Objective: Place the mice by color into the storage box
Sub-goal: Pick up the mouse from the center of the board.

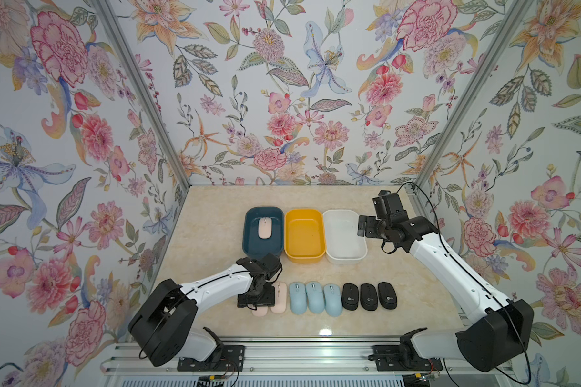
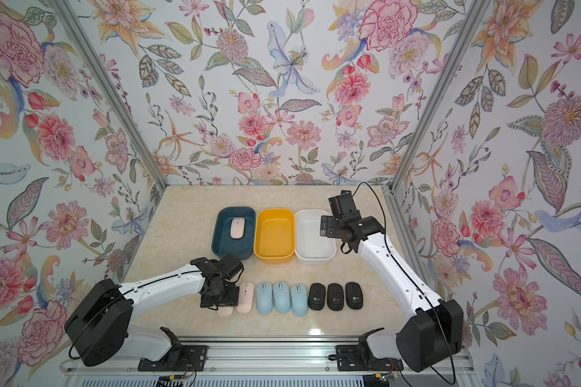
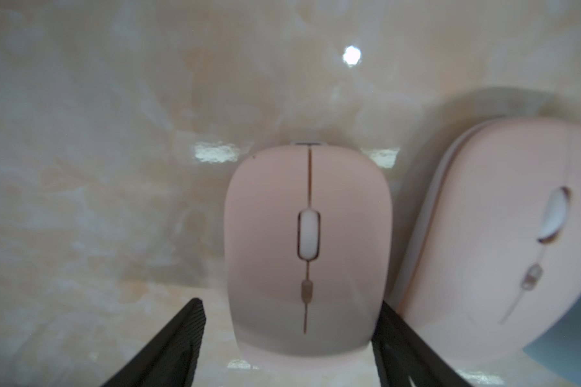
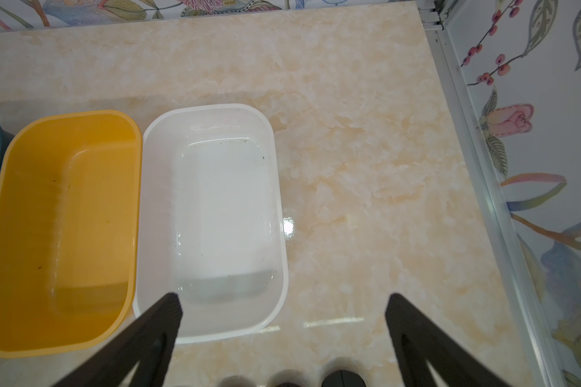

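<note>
Nearest the left wrist camera, the two black fingers [image 3: 182, 335] of the left gripper [image 3: 291, 301] stand on either side of a pale pink mouse [image 3: 307, 251] lying flat on the marble-patterned table [image 3: 98, 167]. The jaws are parted around it, not clamped. Bare table shows between one finger and the shell. On the far side the picture is too soft to say whether the pad touches. A second pink mouse [image 3: 500, 234] lies just beside it, so that finger works in a narrow gap.

In a top view the row runs on with three light blue mice [image 1: 315, 296], then three black mice [image 1: 368, 296], all on the table towards the front edge. A third pink mouse [image 1: 265, 228] lies in the dark blue box [image 1: 249, 234]. The yellow box [image 1: 304, 258] and the white box [image 1: 344, 259] beside it hold nothing. The right gripper [image 4: 284, 298] hangs above the table by the white box, jaws wide apart and empty.

The mouse looks light and rigid. Its smooth, rounded shell would likely slip out of a high pinch. The safest hold is probably low across its two long sides, about mid-length, so it cannot pivot. Because it sits so flat, the fingers need to reach almost to the table first.
</note>
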Robot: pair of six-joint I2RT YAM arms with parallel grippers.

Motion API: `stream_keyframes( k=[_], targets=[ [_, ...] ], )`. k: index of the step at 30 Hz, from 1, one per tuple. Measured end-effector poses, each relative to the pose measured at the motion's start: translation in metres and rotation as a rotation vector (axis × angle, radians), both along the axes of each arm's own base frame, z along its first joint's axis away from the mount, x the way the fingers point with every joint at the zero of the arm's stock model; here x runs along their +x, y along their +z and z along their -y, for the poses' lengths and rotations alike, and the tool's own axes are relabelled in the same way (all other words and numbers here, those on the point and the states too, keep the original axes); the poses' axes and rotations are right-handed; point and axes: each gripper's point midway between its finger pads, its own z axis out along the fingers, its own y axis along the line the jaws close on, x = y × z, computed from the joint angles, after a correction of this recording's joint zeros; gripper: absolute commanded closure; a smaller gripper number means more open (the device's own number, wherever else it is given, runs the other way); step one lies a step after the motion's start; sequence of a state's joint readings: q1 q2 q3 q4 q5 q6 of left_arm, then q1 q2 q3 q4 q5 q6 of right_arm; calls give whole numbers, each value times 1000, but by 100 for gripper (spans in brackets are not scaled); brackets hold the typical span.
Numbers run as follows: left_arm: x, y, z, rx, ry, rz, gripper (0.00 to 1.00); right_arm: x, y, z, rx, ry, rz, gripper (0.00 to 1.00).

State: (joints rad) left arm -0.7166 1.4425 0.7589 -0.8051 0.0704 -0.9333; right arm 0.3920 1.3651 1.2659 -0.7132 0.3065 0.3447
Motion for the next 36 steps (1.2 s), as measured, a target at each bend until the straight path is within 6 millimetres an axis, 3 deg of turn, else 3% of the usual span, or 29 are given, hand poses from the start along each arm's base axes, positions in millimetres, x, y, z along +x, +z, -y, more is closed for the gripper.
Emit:
stream_keyframes(
  k=[13, 23, 32, 36],
  targets=[
    [3, -7, 2, 23, 16, -16, 25, 0, 0, 0, -1, 1, 0, 1],
    [5, -7, 7, 12, 10, -21, 42, 0, 0, 0, -8, 9, -1, 1],
    [7, -4, 6, 12, 10, -8, 43, 0, 0, 0, -8, 9, -1, 1],
    [12, 9, 8, 13, 9, 13, 43, 0, 0, 0, -8, 9, -1, 1]
  ],
)
